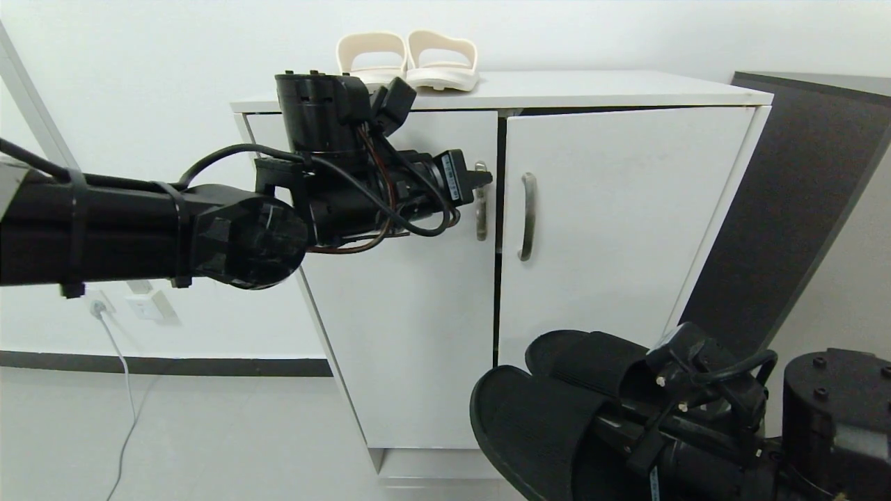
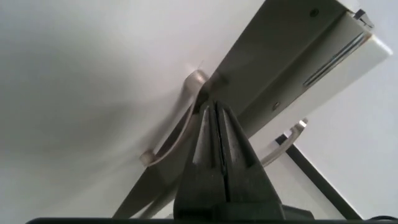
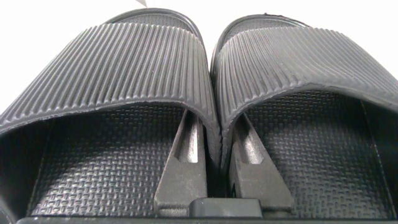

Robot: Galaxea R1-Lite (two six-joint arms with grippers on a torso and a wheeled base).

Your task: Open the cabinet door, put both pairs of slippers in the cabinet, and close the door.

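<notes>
The left gripper [image 2: 216, 107] is seen with its fingers pressed together, its tip at the upper end of the handle [image 1: 480, 216] on the left door [image 1: 404, 334] of the cabinet [image 1: 626, 89]. Above it, beige slippers [image 1: 407, 59] are set on the cabinet top. The right gripper [image 3: 214, 124] is clamped on the black slippers [image 1: 543, 417], one finger inside each and the adjoining straps pinched between them. Beyond them, the right door [image 1: 626, 223] is seen.

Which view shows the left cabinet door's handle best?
The left wrist view: the left door's handle is close, beside the shut left tool. The head view shows it farther off, top at the tool. The right wrist view faces black slippers.
</notes>
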